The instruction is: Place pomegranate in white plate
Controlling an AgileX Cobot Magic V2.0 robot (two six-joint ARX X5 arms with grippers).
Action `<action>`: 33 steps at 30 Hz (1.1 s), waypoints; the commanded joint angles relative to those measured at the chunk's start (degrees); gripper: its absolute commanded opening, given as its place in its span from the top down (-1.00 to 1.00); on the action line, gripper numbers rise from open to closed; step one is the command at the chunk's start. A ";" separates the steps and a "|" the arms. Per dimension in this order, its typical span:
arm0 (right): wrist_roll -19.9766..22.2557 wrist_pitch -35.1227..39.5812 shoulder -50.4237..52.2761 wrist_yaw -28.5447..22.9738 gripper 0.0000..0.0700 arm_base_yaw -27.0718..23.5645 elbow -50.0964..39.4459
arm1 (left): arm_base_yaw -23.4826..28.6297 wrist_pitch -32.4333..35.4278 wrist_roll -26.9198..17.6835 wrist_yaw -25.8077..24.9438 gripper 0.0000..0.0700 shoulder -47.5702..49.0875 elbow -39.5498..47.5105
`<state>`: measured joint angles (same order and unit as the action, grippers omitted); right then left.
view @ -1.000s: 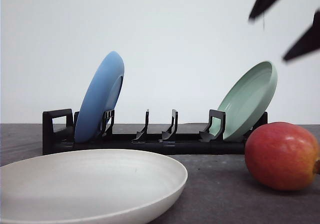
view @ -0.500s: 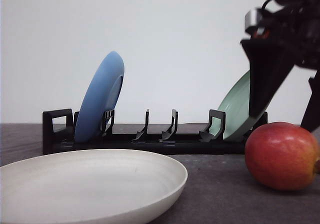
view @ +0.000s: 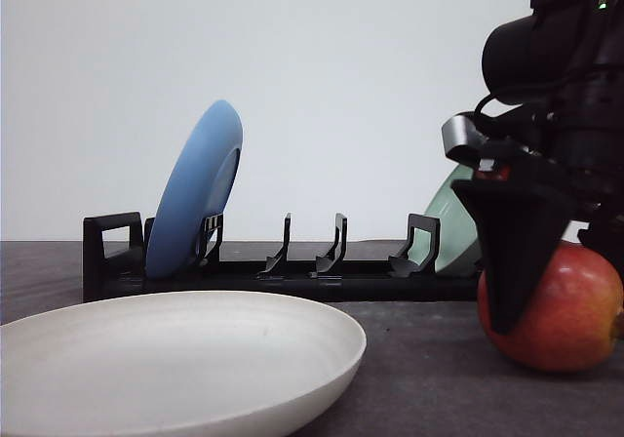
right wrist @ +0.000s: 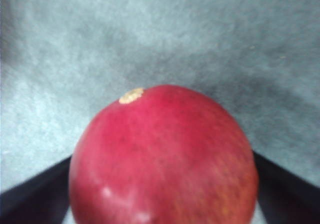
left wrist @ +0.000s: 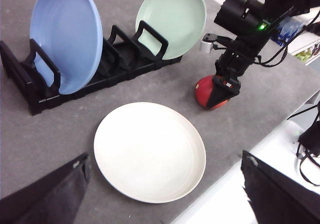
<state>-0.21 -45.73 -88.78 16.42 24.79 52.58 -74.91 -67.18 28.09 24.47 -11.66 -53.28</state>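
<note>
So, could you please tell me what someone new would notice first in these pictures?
Probably the right gripper, lowered around the glossy red-and-yellow pomegranate at the table's right side, fingers on either side of it. Next, the round off-white plate lying flat and empty in front. Behind stands a black rack holding a blue plate and a pale green plate upright.

plates: 3 total
white plate: 1, flat on tabletop, lower centre of frame
blue plate: 1, upper left
pale green plate: 1, upper centre
plate rack: 1
pomegranate: 1, right of centre
</note>
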 commanded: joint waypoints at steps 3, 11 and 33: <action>-1.29 -0.28 -1.04 0.11 -0.20 1.28 1.06 | -0.85 0.67 0.67 -0.09 -0.67 -0.09 -0.33; -5.40 -7.49 -1.04 0.65 -0.20 5.57 8.92 | -0.85 0.71 1.16 -0.09 -0.67 -0.09 -0.33; -22.86 7.03 -6.68 -4.53 -0.20 36.06 16.91 | -0.85 0.49 -2.26 -0.09 -0.67 -0.09 -0.33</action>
<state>-21.44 -39.30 -94.15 12.19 60.26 68.55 -74.91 -67.18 26.71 24.43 -11.66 -53.28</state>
